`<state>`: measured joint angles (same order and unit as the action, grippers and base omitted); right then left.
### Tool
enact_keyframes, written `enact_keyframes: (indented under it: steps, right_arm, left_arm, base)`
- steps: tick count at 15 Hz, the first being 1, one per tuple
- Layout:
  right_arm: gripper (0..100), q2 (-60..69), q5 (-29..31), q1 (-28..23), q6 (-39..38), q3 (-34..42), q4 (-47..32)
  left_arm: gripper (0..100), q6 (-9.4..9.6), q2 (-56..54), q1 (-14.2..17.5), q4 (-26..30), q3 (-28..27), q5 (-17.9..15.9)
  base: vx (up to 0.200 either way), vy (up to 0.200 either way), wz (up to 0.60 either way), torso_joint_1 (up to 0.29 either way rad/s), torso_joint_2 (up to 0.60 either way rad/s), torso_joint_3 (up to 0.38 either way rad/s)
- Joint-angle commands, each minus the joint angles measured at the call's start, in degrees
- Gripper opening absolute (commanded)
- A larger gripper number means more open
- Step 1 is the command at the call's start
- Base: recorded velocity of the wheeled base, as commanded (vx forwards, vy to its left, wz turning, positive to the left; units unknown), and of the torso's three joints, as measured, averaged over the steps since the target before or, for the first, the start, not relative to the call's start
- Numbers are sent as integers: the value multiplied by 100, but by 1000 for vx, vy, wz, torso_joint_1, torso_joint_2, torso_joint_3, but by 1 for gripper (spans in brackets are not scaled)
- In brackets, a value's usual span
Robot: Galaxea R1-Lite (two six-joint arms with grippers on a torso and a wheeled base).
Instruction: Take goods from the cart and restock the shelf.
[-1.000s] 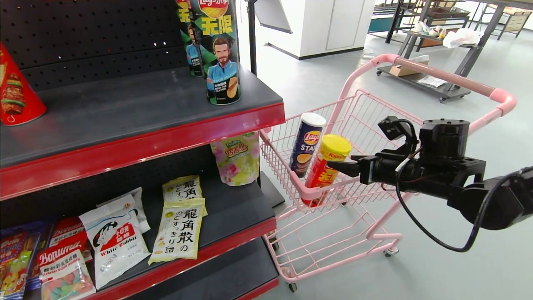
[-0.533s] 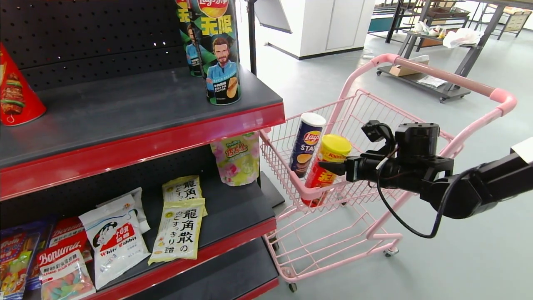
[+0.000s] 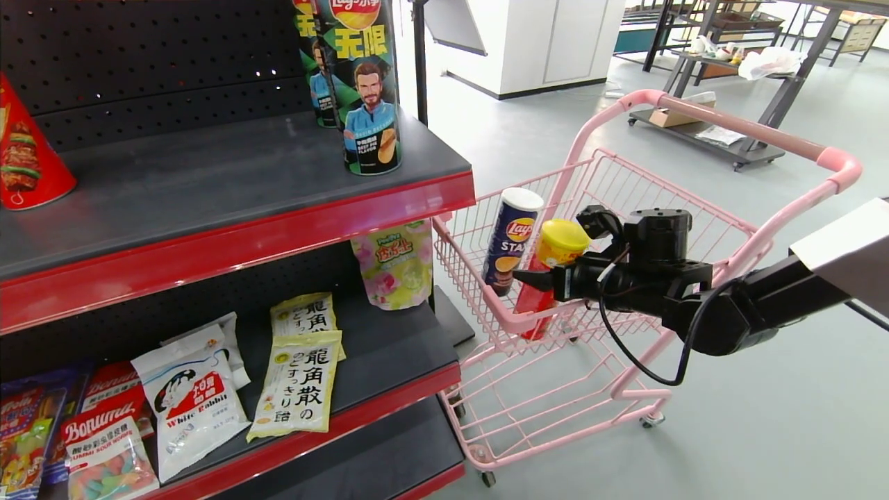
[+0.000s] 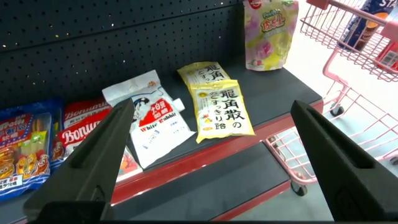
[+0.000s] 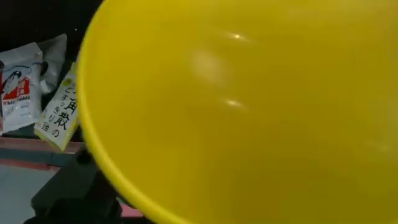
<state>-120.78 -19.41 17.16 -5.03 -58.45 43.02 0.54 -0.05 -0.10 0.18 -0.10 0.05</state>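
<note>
Red can (image 3: pixel 535 304) in the cart (image 3: pixel 694 118): body mostly hidden behind the right gripper (image 3: pixel 538 278), grip unreadable, its yellow lid (image 5: pixel 249 93) a close-up blur at the right wrist.

top shelf (image 3: pixel 208 173): middle free | blue can (image 3: pixel 512 239) (upright) just beside yellow-lidded can (image 3: pixel 561 239)

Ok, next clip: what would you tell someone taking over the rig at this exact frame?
Right claw: at the yellow-lidded can in the pink cart, just under its lid; grip not confirmed.
Left claw: open, empty, in front of the lower shelf.
Done: two green cans stand on the upper shelf.
Left: lift out the yellow-lidded can and shelve it, then the blue can.
</note>
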Motion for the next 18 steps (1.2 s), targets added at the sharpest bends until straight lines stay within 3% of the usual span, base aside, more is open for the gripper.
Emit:
enact_keyframes:
  steps: [1,7,12,15,18]
  right_arm:
    - [0,-50,16,24,-24,-43,5]
    - [0,451,42,-20,20,-34,-39]
    - [0,1848,42,-433,134,-70,-277]
    - [0,2630,51,-521,134,-377,-1050]
    - [0,4028,974,-372,407,-254,-3318]
  left_arm:
    - [100,-1,5,1,-1,1,4]
    - [100,-1,5,1,-1,1,4]
    - [100,-1,5,1,8,1,-5]
    - [100,8,5,1,8,1,-5]
    - [100,8,22,1,8,1,-5]
  base:
    - [0,0,0,0,0,0]
    - [0,0,0,0,0,0]
    - [0,0,0,0,0,0]
    - [0,0,0,0,0,0]
    - [0,0,0,0,0,0]
